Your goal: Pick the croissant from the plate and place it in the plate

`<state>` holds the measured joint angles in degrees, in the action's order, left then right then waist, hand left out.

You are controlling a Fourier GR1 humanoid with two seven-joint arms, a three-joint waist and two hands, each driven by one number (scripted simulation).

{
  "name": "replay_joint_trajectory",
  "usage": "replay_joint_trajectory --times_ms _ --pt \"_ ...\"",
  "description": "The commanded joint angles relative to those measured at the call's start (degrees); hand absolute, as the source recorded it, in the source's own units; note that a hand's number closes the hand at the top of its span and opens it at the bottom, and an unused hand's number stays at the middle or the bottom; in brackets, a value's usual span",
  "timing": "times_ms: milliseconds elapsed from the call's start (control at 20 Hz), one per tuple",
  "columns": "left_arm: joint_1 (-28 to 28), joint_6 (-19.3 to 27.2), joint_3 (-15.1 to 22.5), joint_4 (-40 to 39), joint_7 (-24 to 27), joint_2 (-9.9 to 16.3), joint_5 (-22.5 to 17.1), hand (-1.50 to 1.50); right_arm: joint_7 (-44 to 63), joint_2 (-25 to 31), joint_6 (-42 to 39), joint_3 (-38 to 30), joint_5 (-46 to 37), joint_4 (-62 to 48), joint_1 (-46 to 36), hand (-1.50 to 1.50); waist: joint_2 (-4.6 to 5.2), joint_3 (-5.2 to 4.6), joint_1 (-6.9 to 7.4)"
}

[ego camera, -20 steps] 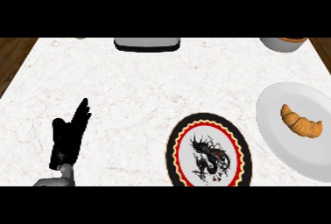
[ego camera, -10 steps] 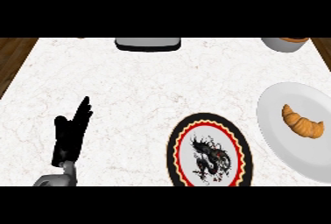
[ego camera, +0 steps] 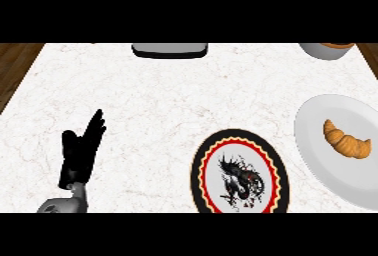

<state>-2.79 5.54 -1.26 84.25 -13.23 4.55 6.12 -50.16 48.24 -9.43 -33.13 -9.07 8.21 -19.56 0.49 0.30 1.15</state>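
White marble bench (ego camera: 184,100): croissant (ego camera: 345,138) lies on the white plate (ego camera: 317,150), patterned plate (ego camera: 214,165) bare; my left hand (ego camera: 80,150) rests open-fingered.

You see a white marbled worktop (ego camera: 184,95) with dark wood showing past its left edge. At its far edge sits a grey, dark-rimmed object (ego camera: 170,49), cut off by the view. A grey bowl (ego camera: 330,50) stands at the far right corner.
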Motion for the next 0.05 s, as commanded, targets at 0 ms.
replay_joint_trajectory --times_ms 0 --pt "3.07 0.36 1.31 0.80 1.91 -0.91 0.94 0.00 0.40 0.21 2.33 0.50 -0.53 -0.08 -0.23 -1.50 0.03 0.04 0.35"
